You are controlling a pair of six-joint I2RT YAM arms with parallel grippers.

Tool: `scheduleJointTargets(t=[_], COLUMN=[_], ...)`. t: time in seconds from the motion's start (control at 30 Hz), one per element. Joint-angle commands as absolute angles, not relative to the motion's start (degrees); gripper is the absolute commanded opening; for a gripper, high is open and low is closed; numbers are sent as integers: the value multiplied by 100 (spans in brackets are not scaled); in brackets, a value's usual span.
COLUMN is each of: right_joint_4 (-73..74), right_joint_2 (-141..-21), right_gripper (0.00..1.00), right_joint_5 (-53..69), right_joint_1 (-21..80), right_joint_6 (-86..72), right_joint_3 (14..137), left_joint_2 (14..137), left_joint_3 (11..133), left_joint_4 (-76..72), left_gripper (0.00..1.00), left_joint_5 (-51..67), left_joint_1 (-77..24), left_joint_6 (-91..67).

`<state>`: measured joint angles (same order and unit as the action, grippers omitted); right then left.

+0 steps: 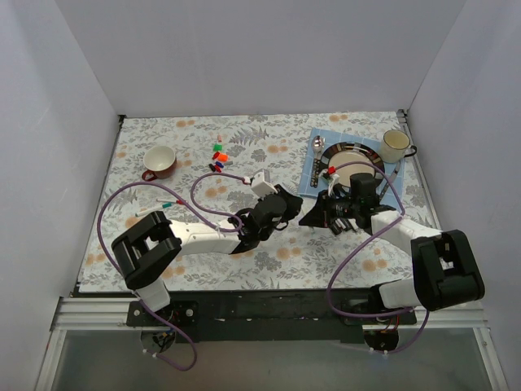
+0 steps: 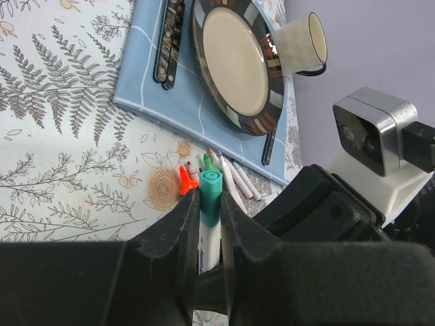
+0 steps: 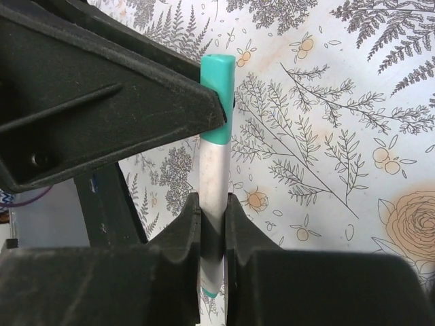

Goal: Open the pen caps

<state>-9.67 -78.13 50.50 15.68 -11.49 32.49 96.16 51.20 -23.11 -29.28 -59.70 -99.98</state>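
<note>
From above I see my left gripper (image 1: 290, 209) and right gripper (image 1: 314, 217) meeting mid-table over the fern-printed tablecloth (image 1: 187, 155), the left wrist camera shows its jaws slightly open around the teal plastic pen cap (image 2: 211, 185), and the right wrist camera shows its jaws clamped round the slim white-barrelled pen (image 3: 215, 173) below that cap.

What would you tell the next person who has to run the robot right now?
The left claw is slightly open around the teal pen, by its teal cap.
The right claw is shut on that pen's white barrel.
Several loose caps lie mid-table; other pens lie beside the blue placemat.
Done: some caps are off.
Left to do: the teal cap is on, so pull it off, then check the other pens.
</note>
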Motion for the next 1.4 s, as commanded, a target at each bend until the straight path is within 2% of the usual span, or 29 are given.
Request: scheduleJointTargets(t=[0.0,0.1,0.23,0.53,0.7,1.37], right_joint_4=[-783,-660,-572,-176,-88,-9], right_joint_2=[-7822,-7796,-7787,-7840,-7866,-7945], right_gripper=[1,1,1,1,1,1], right_joint_5=[5379,5423,5528,5616,5607,5634], right_joint_1=[1600,1600,1600,1600,1600,1608], right_joint_6=[-827,-651,-519,-18,-18,264], right_joint_3=[3542,3595,3665,3814,3841,3894], left_joint_2=[9528,9457,9387,9264,9167,9272], left_joint_3=[5177,5028,4940,4834,4781,4834], left_joint_4=[-2636,-2926,-2892,-2997,-2883,-2830], left_gripper=[32,43,48,43,37,37], left_joint_5=[-2927,-2725,-2664,-2199,-1898,-1697], left_joint_1=[-5985,-5977,-5924,-5784,-5695,-5581], left_joint_6=[-9915,-9826,-9940,-9826,-9888,-9984])
